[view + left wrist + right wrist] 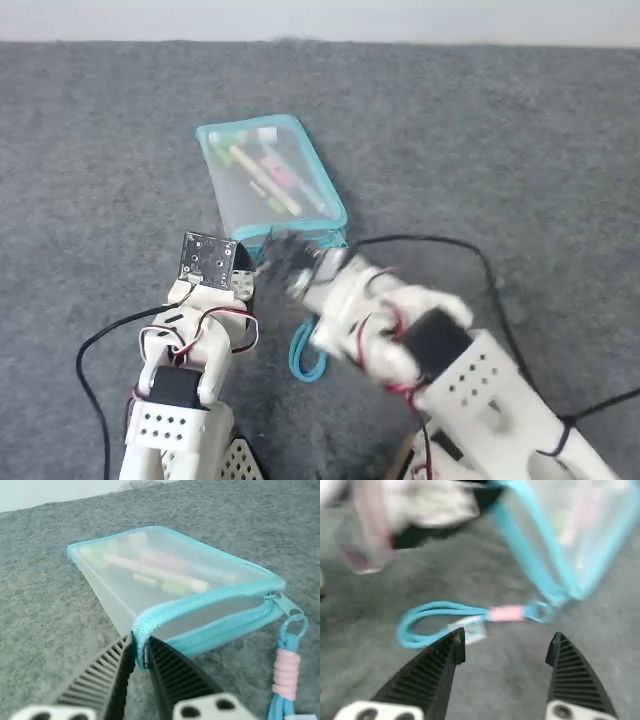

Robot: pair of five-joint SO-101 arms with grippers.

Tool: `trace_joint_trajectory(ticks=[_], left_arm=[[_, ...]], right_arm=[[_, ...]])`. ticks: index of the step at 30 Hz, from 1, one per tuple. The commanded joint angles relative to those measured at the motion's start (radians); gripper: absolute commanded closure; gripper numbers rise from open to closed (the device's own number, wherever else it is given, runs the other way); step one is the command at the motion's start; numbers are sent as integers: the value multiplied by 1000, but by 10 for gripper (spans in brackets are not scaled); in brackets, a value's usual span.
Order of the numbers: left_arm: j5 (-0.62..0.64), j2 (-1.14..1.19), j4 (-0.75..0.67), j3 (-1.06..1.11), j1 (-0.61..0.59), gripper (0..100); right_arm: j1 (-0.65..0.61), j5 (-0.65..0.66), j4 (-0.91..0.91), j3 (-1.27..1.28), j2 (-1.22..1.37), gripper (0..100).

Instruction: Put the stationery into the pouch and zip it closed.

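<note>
While I watch from the left wrist camera, the left tool (139,642) is nearly closed, its two ribbed fingers pinching the teal-trimmed corner of the pouch (170,580) at one end of the zip. The pouch stretches away from that tool, lying flat on the grey desk (500,150). Through its clear wall I can make out the stationery (160,572), several pens and markers in pale pink, green and yellow, all inside. The zip pull (286,604) sits at the corner farthest from the left tool's grip, along the same short edge. I cannot tell whether the zip is fully shut along that edge.

On the right wrist camera, the right tool (509,635) is spread wide and has hold of nothing. Just ahead of its fingertips lies the blue cord (425,622) tied to the zip pull, with a pink sleeve (506,613) on it near the pouch end. The cord's loop reaches out past one finger, and a small white tag on it lies just beside that fingertip. The pouch's corner is a little beyond the other finger.

From overhead, both tools are at the pouch's near short edge, side by side, and the cord trails back between the two arms.
</note>
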Motion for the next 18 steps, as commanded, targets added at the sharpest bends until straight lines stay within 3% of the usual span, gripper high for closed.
trace_joint_trajectory(ticks=[1, 5, 12, 18], left_arm=[[0, -14, 26, -77, 8, 989], [0, -14, 26, -79, 12, 989], [0, -14, 26, -79, 15, 989], [0, -14, 26, -79, 17, 989]], right_arm=[[182, 78, -114, 12, 70, 728], [272, 9, -191, 9, 254, 729], [183, -247, -355, -51, 518, 786], [173, -267, -351, -195, 659, 793]])
